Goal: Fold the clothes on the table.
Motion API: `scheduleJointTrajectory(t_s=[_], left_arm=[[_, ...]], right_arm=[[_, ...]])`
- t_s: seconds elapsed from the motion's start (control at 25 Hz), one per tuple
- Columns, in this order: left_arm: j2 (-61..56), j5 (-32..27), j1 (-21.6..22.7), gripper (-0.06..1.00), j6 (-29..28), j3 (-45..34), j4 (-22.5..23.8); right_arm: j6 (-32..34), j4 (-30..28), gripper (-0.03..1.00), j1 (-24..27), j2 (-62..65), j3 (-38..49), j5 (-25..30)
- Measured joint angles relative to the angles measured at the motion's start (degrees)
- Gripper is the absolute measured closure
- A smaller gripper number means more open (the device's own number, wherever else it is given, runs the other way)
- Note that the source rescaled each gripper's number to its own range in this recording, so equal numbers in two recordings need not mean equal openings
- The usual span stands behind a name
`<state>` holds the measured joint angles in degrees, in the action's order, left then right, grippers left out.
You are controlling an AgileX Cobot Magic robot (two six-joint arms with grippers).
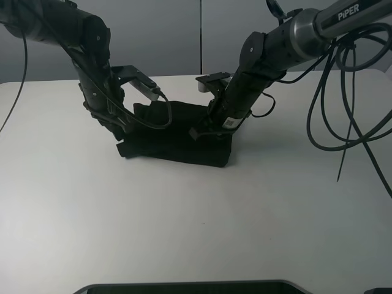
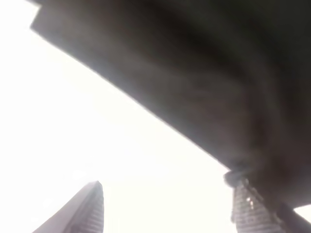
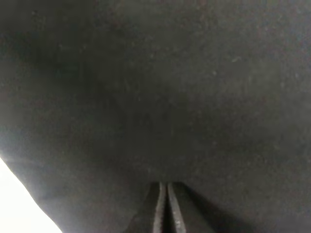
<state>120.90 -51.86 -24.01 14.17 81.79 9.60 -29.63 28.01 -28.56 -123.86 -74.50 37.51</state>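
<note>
The shirt (image 1: 184,138) lies folded at the worktop's (image 1: 184,233) far middle. Left hand (image 2: 167,204) stands open at its left edge; right hand (image 3: 164,206) is closed, pressed on the cloth.

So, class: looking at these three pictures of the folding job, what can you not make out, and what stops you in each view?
- Exterior high view: both gripper tips, hidden by the arms against the black shirt.
- Exterior high view: the shirt's print; none shows on the folded bundle.
- Left wrist view: blurred; whether the right-hand finger of the left gripper touches cloth.
- Right wrist view: the right gripper is shut; whether cloth is pinched is unclear.
</note>
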Motion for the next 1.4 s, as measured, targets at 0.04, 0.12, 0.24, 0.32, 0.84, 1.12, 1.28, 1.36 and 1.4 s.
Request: scheduleJointTrajectory(t_s=[0.04,0.12,0.24,0.32,0.84,1.12,1.28,1.36,1.4], left_arm=[[0.0,-0.5,0.4,0.21,-0.6,0.0,0.5],[0.0,-1.3,0.7,0.21,-0.7,0.0,1.2],[-0.1,-2.8,0.7,0.21,0.3,0.0,1.1],[-0.9,-3.8,0.7,0.21,1.2,0.0,0.8],[-23.8,-12.7,0.7,0.93,6.8,0.0,-2.9],[-43.0,-16.9,0.7,0.93,2.5,0.0,-5.5],[-58.9,-17.1,0.7,0.93,-3.7,0.0,-0.5],[-67.3,-16.9,0.7,0.93,-6.3,0.0,1.3],[-71.8,-16.3,0.7,0.93,-7.5,0.0,2.2]], right_arm=[[0.0,0.0,0.96,0.0,0.0,0.0,0.0],[0.0,0.0,0.96,0.0,0.0,0.0,0.0],[0.1,0.0,0.96,0.0,0.0,0.0,0.0],[0.1,0.0,0.96,0.0,0.0,0.0,0.1],[-1.0,2.3,0.96,0.0,13.1,0.0,1.3],[11.1,-17.1,0.96,0.0,35.5,0.0,5.3],[22.4,-35.2,0.96,0.0,51.4,0.0,12.6],[27.1,-43.3,0.96,0.0,60.8,0.0,15.1],[28.9,-46.2,0.96,0.0,65.6,0.0,16.0]])
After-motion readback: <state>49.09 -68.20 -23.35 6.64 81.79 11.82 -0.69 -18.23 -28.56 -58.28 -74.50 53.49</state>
